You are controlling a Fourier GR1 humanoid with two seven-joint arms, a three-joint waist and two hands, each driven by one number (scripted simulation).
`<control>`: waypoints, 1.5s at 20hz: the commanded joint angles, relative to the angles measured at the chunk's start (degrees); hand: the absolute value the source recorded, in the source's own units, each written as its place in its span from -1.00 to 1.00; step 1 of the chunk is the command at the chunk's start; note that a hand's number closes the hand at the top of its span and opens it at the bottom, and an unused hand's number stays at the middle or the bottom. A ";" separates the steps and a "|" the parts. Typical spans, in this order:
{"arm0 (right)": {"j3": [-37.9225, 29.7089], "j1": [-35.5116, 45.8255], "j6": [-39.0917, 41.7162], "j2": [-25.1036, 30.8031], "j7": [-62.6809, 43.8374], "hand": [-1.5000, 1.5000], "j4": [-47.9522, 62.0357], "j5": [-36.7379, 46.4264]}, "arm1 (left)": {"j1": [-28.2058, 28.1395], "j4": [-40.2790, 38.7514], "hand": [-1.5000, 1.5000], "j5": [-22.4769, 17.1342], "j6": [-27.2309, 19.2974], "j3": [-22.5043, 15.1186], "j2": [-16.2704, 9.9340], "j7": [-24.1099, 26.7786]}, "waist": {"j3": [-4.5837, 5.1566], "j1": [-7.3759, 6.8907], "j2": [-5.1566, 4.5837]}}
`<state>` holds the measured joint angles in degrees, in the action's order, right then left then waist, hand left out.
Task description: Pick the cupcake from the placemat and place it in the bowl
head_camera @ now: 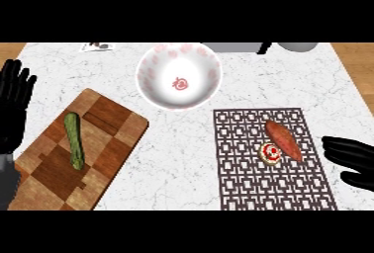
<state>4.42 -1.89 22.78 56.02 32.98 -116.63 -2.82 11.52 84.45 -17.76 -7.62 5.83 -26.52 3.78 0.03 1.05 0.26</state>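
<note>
The cupcake point(272, 153) sits on the placemat point(241, 188) touching a sweet potato point(284, 140), so the open, empty right hand point(354, 159) beside it risks grabbing or nudging the wrong item.

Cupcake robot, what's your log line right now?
small red-topped cupcake: on patterned placemat | white red-spotted bowl: empty | right hand: open beside placemat | left hand: resting

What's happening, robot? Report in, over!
Both hands open: left hand resting at left edge, right hand beside placemat. Cupcake on placemat, touching sweet potato. Bowl empty, path clear.
</note>
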 commanded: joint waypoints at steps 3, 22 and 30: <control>-5.21 2.41 7.60 11.97 -1.92 -1.00 0.26 6.93 | 2.76 -0.56 0.00 -0.28 0.02 0.43 -0.22 -2.01 | 0.01 -0.34 -0.20; 7.21 7.89 8.87 2.47 2.77 -1.00 10.98 33.00 | 0.41 -1.37 0.00 4.05 2.64 0.56 3.86 1.50 | -0.04 -1.51 -0.35; 11.08 12.97 8.61 -4.94 1.66 -1.00 19.30 39.50 | 1.57 4.45 0.00 3.64 2.44 2.55 2.64 -4.80 | -0.06 -1.75 -0.23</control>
<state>14.81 9.46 30.56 53.89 31.85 -102.00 33.50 14.63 82.97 -13.51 -5.53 7.43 -22.37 3.47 0.00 -0.45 -0.08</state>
